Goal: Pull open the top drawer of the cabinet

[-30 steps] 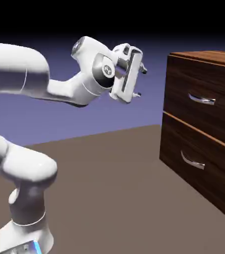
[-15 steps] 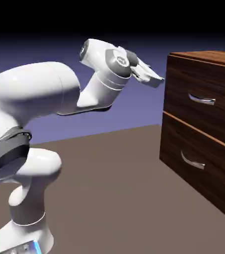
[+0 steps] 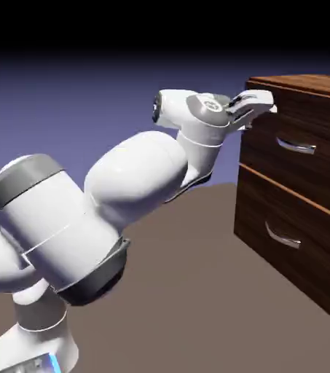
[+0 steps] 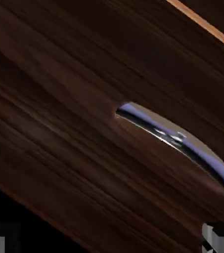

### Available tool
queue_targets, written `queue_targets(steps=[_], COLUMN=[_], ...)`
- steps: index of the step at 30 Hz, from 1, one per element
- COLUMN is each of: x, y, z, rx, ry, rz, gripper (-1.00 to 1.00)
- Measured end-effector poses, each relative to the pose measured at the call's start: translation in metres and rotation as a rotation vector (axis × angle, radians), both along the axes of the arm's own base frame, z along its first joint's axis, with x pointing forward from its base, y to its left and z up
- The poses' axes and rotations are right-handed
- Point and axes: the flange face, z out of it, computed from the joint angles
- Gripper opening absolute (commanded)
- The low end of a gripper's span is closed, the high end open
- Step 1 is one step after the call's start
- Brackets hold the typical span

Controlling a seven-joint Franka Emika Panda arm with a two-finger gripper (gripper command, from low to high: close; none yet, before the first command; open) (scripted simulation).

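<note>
The cabinet (image 3: 269, 200) stands at the exterior view's right, dark wood grain with lighter edges. Its top drawer (image 3: 320, 124) is closed flush, and the curved silver handle (image 3: 296, 146) sits on its front. My gripper (image 3: 262, 104) hovers at the drawer front's upper left corner, above and left of the handle, holding nothing. The hand view is filled with the top drawer's wood (image 4: 59, 99), and the handle (image 4: 175, 143) runs slantwise right of centre. My fingertips (image 4: 220, 238) show far apart at the bottom corners, so the gripper (image 4: 109, 241) is open.
The lower drawer (image 3: 299, 248) is also closed, with its own silver handle (image 3: 283, 237). A light wood strip (image 4: 202, 22) crosses the hand view's top right. The brown table (image 3: 182, 291) stretches between my base and the cabinet.
The arm has swung right toward the cabinet. The hand turned from side-on to pointing at the top drawer front and now sits close to it. The jaws stayed open.
</note>
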Motion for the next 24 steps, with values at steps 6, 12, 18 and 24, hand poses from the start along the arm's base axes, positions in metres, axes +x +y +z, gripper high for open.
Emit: queue_targets(steps=[6,12,18,24], x=[0.039,0.074,0.117,0.11], y=[0.018,0.049,0.054,0.054], z=[-0.041,-0.09,-0.098,-0.098], rx=[-0.356,-0.72,-0.775,-0.775], ry=[-0.068,-0.133,-0.143,-0.143], rz=[0.02,0.031,0.032,0.032], gripper=[0.0,0.0,0.0,-1.0])
